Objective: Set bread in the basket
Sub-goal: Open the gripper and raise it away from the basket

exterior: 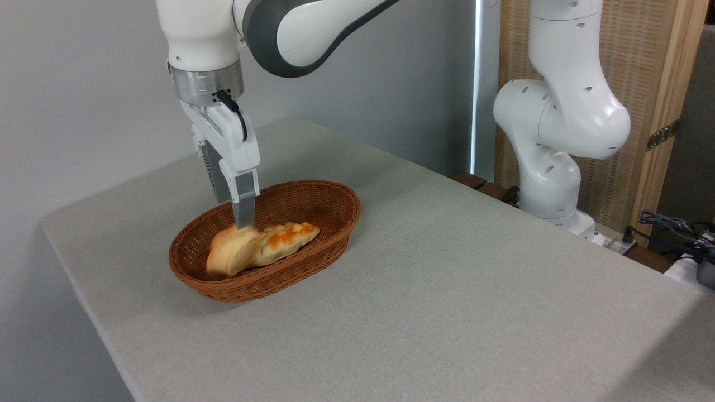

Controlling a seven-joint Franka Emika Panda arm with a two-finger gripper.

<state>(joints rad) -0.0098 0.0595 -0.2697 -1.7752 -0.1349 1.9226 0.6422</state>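
Wicker basket [335, 223] holds bread [234, 251] w/ gripper [241, 222] on it.

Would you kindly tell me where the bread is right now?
The bread lies inside the basket, at its lower-left end, left of centre in the picture, beside a braided loaf and directly under the claw.

The bread, a pale golden, smooth rounded piece, lies on its side inside the oval, shallow, reddish-brown woven wicker basket [329, 245]. It sits at the left end of the floor, beside a lumpy orange-browned braided loaf in the middle, and close against the near-left wall. These are 2 separate pieces pressed together. The basket sits flat on the grey cloth-covered table [447, 290], left of centre.
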